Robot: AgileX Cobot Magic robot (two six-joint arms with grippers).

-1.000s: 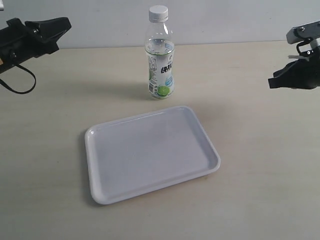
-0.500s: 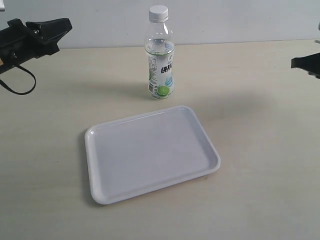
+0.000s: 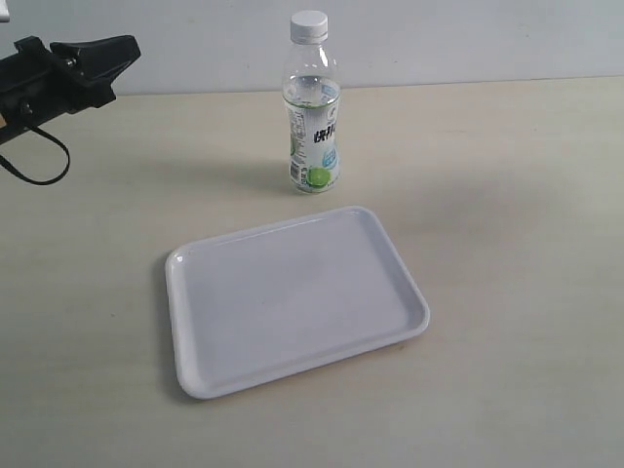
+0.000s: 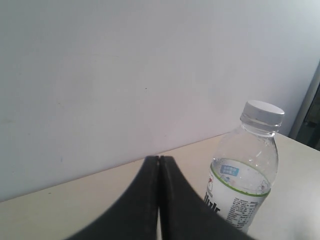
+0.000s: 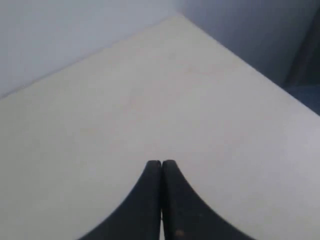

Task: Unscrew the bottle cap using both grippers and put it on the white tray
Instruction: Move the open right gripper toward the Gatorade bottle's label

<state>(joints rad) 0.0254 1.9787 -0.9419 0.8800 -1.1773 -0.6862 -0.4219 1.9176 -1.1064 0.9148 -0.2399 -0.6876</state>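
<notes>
One wide, pale beige surface filling most of the exterior view, with a plain light wall behind it. Toward the near middle of that surface, a flat white tray, rectangular with rounded corners and a low raised rim, lying at a slight angle.

At the far left edge of the exterior view, raised above the surface, the black left claw on a dark arm. Tips aimed toward the bottle but well apart from it, jaws pressed fully together, gripping nothing.

In the right wrist view, the black right claw hanging over bare surface near one of its corners. Jaws likewise closed tip to tip, holding nothing.

Small clear plastic bottle standing upright on the surface, near the tray's far edge but not touching it. Around its middle, a white-and-green label with a green circle and dark lettering; clear liquid inside.

On the bottle's neck, the small round white cap, ribbed on its side, sitting level on top.
</notes>
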